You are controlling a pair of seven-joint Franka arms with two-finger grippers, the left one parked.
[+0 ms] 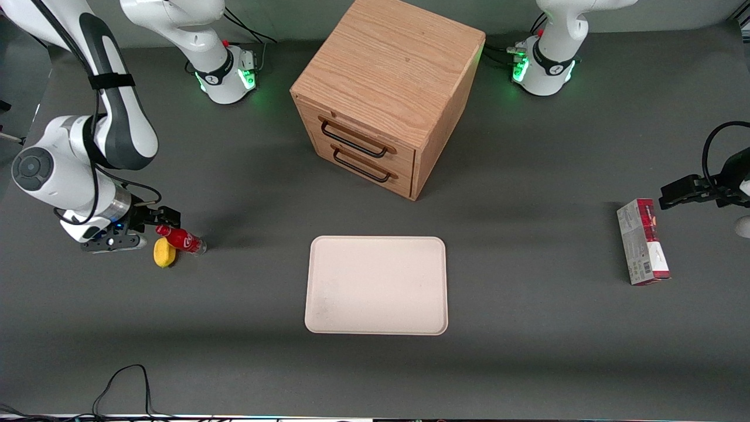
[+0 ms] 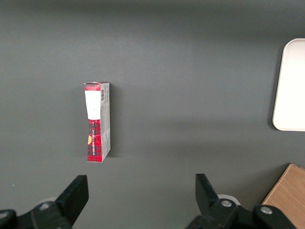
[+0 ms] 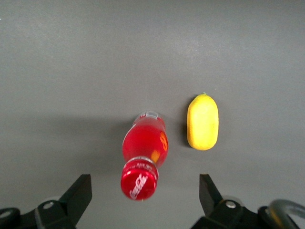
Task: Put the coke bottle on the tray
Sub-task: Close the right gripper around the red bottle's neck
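Observation:
The coke bottle has a red cap and a red label and stands on the dark table toward the working arm's end. In the right wrist view its cap faces the camera. My right gripper hangs over the bottle's cap, open, with one finger on each side of the cap and clear of it; the gripper holds nothing. The cream-white tray lies flat at mid-table, well apart from the bottle, and holds nothing. Its edge also shows in the left wrist view.
A small yellow rounded object lies just beside the bottle, nearer to the front camera; it also shows in the right wrist view. A wooden two-drawer cabinet stands farther back than the tray. A red and grey carton lies toward the parked arm's end.

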